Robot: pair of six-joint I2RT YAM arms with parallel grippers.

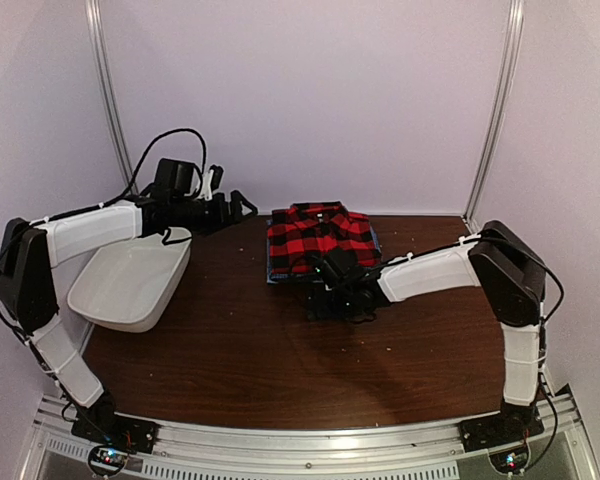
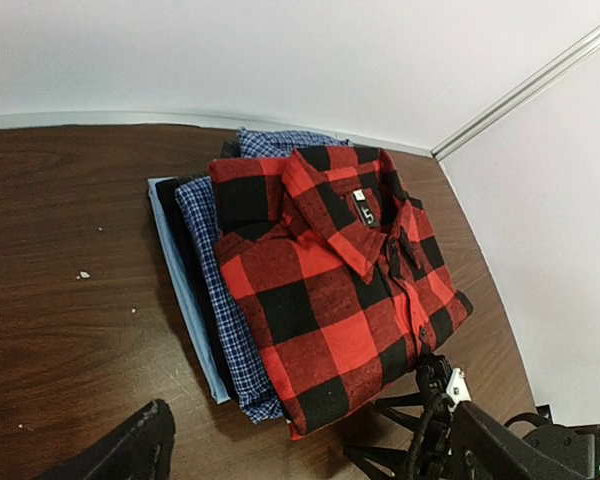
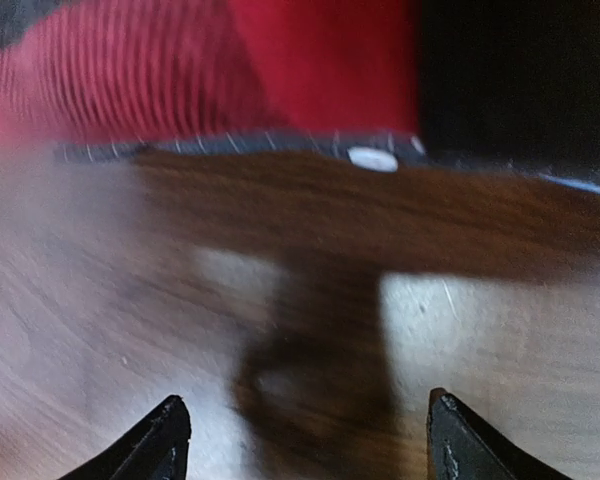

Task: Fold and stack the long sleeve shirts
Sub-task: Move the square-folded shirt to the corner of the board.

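Note:
The red-and-black plaid shirt [image 1: 320, 235] lies folded on top of a stack at the back middle of the table. In the left wrist view the plaid shirt [image 2: 330, 290] covers the folded blue-and-white check shirt [image 2: 220, 300], with a light blue cloth [image 2: 185, 290] at the bottom. My left gripper [image 1: 246, 206] hangs open and empty above the table, left of the stack; both of its fingers [image 2: 140, 445] show. My right gripper [image 1: 330, 298] is open and empty, low over the table just in front of the stack's near edge [image 3: 240, 145]. It also shows in its own wrist view [image 3: 305, 430].
A white plastic tub [image 1: 130, 285] sits at the table's left edge, under the left arm. The right gripper [image 2: 435, 410] shows at the stack's near corner in the left wrist view. White walls close in the back and sides.

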